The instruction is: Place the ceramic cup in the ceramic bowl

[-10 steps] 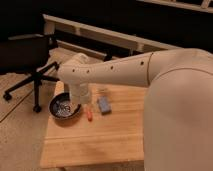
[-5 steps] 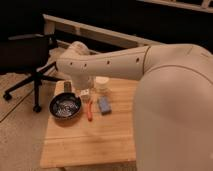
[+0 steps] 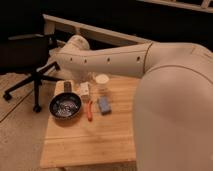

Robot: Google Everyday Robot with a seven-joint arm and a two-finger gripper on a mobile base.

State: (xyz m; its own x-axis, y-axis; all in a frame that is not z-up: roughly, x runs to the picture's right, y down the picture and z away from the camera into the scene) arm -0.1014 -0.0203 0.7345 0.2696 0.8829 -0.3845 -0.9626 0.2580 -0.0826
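Note:
The ceramic cup, small and cream-white, stands upright on the wooden table near its far edge. The ceramic bowl, black with a white-speckled inside, sits at the table's left side, left and in front of the cup. My white arm reaches from the right across the far side of the table. The gripper hangs at the arm's left end, just behind the bowl's far rim and left of the cup. It holds nothing that I can see.
A small white box stands between bowl and cup. A blue block lies in front of the cup. An orange stick-like thing lies right of the bowl. A black office chair stands left of the table.
The arm has risen and swung back, and the cup and the things near it now show more fully. The bowl, cup and block have not moved on the table.

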